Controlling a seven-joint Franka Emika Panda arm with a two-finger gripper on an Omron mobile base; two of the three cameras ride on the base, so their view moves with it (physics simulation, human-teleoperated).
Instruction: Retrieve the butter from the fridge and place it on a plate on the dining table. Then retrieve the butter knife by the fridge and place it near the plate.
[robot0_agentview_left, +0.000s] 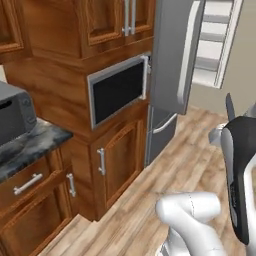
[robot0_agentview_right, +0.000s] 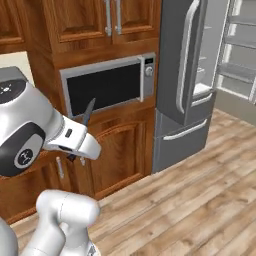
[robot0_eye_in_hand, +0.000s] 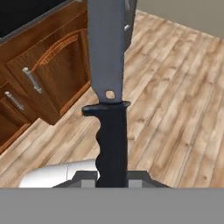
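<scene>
The tool (robot0_eye_in_hand: 112, 181) is clamped on the black handle of the butter knife (robot0_eye_in_hand: 107, 65), whose grey blade points away from the hand over the wood floor (robot0_eye_in_hand: 175, 87). In the right base view the blade tip sticks up just in front of the microwave (robot0_agentview_right: 107, 85). Beyond the wooden cabinets (robot0_agentview_left: 115, 160) stands the fridge (robot0_agentview_right: 182, 75), grey, one upper door swung open on white shelves (robot0_agentview_left: 212, 50).

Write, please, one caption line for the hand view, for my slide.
The pincer, shut on the butter knife, holds its blade pointing away over the wood floor.
</scene>
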